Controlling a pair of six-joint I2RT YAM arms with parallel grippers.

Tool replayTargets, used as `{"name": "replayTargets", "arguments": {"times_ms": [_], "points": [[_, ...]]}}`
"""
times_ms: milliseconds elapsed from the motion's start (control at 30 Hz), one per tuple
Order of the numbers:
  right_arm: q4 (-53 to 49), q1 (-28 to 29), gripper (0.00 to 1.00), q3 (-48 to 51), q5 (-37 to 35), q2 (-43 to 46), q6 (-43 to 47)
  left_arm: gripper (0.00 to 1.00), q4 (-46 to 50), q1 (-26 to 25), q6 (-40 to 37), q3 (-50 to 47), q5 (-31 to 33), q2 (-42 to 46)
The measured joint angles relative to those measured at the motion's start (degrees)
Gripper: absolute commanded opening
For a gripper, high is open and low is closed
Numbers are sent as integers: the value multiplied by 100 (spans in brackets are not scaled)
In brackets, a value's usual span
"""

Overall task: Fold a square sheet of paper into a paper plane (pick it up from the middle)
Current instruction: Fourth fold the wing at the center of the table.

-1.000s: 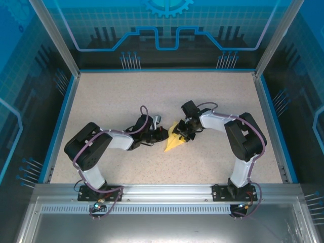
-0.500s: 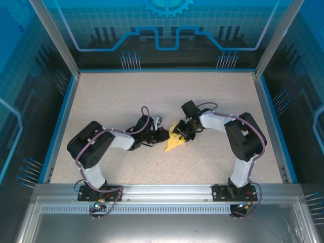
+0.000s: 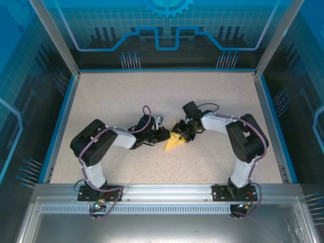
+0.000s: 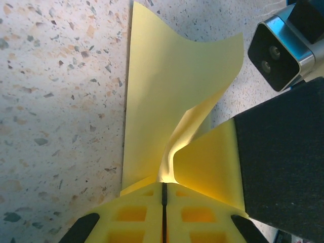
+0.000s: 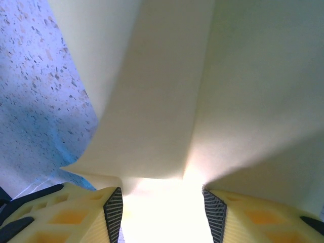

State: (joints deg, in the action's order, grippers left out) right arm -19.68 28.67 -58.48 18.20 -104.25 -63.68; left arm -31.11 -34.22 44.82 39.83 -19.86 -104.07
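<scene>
- The paper plane [image 3: 173, 142] lies near the middle of the speckled table [image 3: 116, 98], a narrow yellow wedge with its tip towards the near left; it sits between the two grippers.
- The left gripper [image 3: 164, 134] comes at it from the left; in the left wrist view its yellow fingers [image 4: 136, 217] are pressed together, clamped on a fold of the paper, which curls up out of the seam and spreads flat over the table beyond.
- The right gripper [image 3: 183, 135] meets the paper from the right; in the right wrist view its pads [image 5: 114, 210] stand apart, with the pale paper and its crease running into the gap between them.
- Edges: a blue rim [image 3: 62, 121] bounds the table on the left, right and far sides; a metal rail [image 3: 167, 191] with both arm bases closes the near side.
- Open room: bare tabletop lies all round the plane, widest towards the far edge and the two sides.
- In the way: the two grippers are close together over the paper; the right arm's camera housing [image 4: 279, 51] and dark gripper body [image 4: 283, 167] crowd the right of the left wrist view, just beside the raised flap; both elbows bend outwards, well inside the rim.
</scene>
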Motion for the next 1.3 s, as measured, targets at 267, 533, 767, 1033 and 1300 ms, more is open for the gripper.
{"name": "replayTargets", "arguments": {"times_ms": [267, 533, 767, 1033, 1300], "points": [[-83, -11, 49, -50, 7, -33, 2, 8, 85, 0, -20, 11, 2, -4], [-179, -13, 47, -98, -2, -63, 2, 8, 144, 0, -20, 33, 4, -50], [-262, -22, 44, -140, -4, -101, 0, 8, 240, 0, -20, 63, 4, -94], [-341, -22, 37, -164, -26, -127, -42, 8, 282, 0, -37, 133, 4, -101], [-367, -33, 37, -164, -28, -138, -66, 8, 302, 0, -39, 181, 4, -177]]}}
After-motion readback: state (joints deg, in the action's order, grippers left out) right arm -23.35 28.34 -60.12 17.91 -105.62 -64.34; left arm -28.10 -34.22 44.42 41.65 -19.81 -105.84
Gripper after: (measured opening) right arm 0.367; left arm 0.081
